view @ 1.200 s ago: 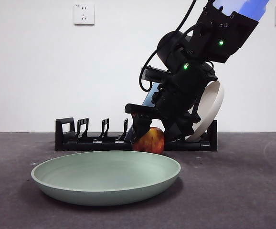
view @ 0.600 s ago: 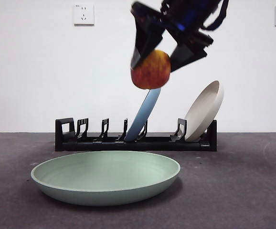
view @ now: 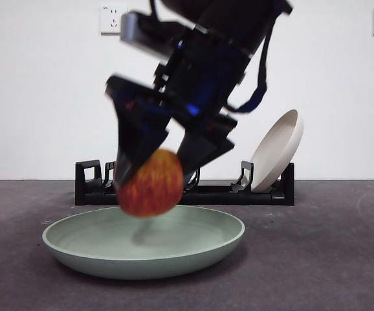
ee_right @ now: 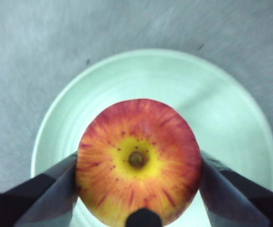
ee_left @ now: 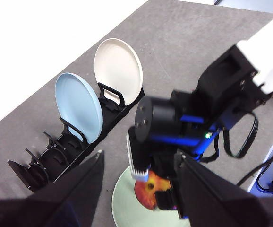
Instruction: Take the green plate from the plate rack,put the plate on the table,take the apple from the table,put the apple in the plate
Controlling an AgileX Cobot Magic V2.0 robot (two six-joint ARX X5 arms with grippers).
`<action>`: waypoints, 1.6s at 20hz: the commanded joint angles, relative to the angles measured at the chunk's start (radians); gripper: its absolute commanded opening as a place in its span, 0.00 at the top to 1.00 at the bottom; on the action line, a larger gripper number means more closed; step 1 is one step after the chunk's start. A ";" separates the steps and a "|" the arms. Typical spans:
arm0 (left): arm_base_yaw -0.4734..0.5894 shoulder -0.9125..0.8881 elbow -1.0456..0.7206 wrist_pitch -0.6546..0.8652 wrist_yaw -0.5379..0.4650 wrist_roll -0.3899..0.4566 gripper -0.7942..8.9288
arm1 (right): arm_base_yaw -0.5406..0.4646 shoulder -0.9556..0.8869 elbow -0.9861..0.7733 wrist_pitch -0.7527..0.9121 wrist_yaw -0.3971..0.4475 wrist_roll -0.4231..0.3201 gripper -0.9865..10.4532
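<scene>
**Apple held over green plate, release pending**

1. Right gripper [view: 153, 170]. I have it pinching the apple, one black jaw on each flank. The wrist view shows the fruit's yellow end facing the camera, so I judge the grip sits across the widest part, which keeps it from slipping. The arm comes in from above, dark and blurred in the front view.

2. Apple [ee_right: 138, 168]. Red with yellow-orange streaks, clamped between the jaws and hanging above the plate's hollow. From the front its underside is about level with the rim and not resting on the bowl; a soft shadow lies beneath it. I read it as roughly centred, since the wrist view rings it with green on the visible sides.

3. Green plate [view: 193, 256]. Flat on the table, open side up, in front of the rack. I judge it is placed there to leave the arm free room above it, apart from the rack.

4. Table [view: 329, 259]. Dark grey, speckled.

5. Plate rack [ee_left: 56, 161]. Black, slotted, behind the green plate. It holds a blue plate [ee_left: 78, 107] and a beige plate [ee_left: 118, 65], each leaning in its own slot.

6. Left gripper [ee_left: 139, 182]. Waiting high, jaws spread, holding nothing, looking down on the work.

Judgement: last step nearly done; lowering and opening remain.
</scene>
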 commanded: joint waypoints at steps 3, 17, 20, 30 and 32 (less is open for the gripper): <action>-0.002 -0.002 -0.003 0.001 -0.004 -0.024 0.66 | 0.011 0.060 -0.008 0.054 0.022 -0.002 0.93; -0.002 -0.002 -0.003 -0.005 -0.005 -0.024 0.66 | 0.009 0.113 -0.008 0.021 0.021 0.028 0.35; -0.002 -0.002 -0.003 -0.006 -0.005 -0.024 0.66 | 0.009 0.084 -0.008 0.022 0.021 0.027 0.36; -0.002 -0.002 -0.003 -0.008 -0.005 -0.024 0.66 | 0.009 -0.313 -0.008 -0.227 0.020 0.027 0.36; -0.002 -0.002 -0.003 -0.010 -0.004 -0.024 0.66 | 0.009 -0.449 -0.008 -0.354 0.016 0.027 0.36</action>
